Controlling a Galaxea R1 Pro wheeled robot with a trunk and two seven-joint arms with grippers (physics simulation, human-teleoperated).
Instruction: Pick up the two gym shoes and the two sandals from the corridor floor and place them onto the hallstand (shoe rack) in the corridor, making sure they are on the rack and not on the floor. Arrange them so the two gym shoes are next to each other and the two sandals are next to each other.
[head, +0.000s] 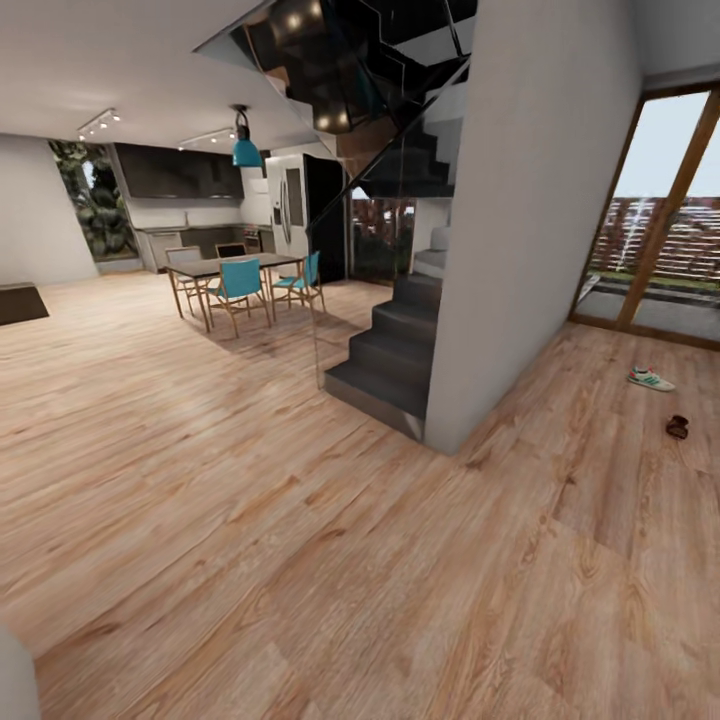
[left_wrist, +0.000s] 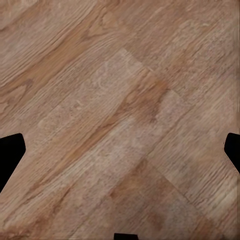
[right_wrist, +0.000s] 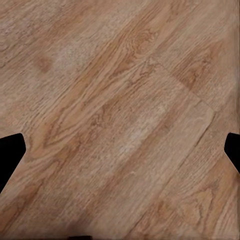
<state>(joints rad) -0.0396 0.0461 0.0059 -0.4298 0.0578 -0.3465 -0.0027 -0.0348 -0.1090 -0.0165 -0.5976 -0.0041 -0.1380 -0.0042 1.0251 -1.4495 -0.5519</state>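
Observation:
One gym shoe (head: 651, 379), cream-white with green stripes, lies on the corridor floor (head: 600, 520) far off at the right, near the glass door. A small dark brown sandal (head: 677, 427) lies a little nearer than it, also on the planks. The hallstand is out of view. My left gripper (left_wrist: 120, 150) is open, its dark fingertips (left_wrist: 10, 155) spread wide over bare wood planks with nothing between them. My right gripper (right_wrist: 120, 155) is open too, its fingertips (right_wrist: 11, 157) hanging over bare planks.
A white wall (head: 520, 220) with dark stairs (head: 395, 345) behind a glass panel separates the corridor from the open room. A dining table with teal chairs (head: 240, 285) stands at the back left, with the kitchen beyond. A wood-framed glass door (head: 660, 220) closes the corridor's far end.

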